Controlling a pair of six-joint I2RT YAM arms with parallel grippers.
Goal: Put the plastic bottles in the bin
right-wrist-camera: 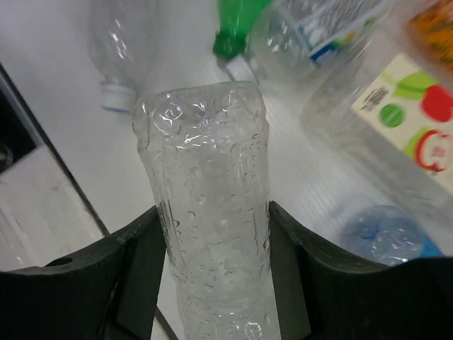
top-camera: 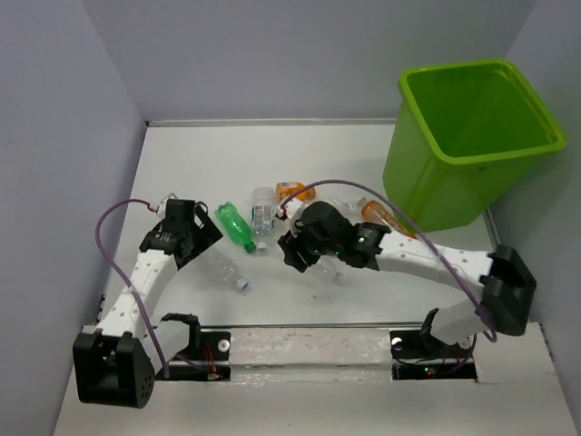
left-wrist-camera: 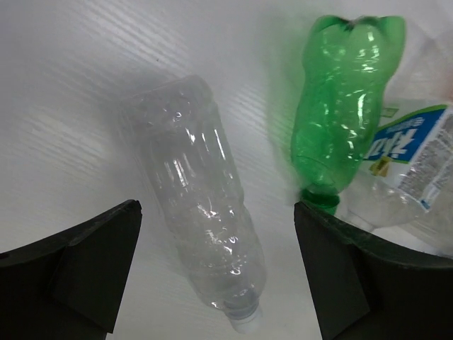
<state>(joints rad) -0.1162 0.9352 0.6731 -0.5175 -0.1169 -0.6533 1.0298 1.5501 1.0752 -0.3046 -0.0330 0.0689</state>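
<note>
Bottles (top-camera: 263, 218) lie clustered on the counter (top-camera: 209, 154); the bin (top-camera: 445, 195), far right, shows only green inside. Left wrist: left tool (left-wrist-camera: 216, 207) gapes wide over a clear bottle (left-wrist-camera: 205, 212), green bottle (left-wrist-camera: 340, 120) beside. Right wrist: right tool (right-wrist-camera: 214, 216) clamps a wet bottle (right-wrist-camera: 205, 142).

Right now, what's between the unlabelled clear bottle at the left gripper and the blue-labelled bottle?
The green bottle, lying on its side; the left wrist view shows it most clearly.
</note>
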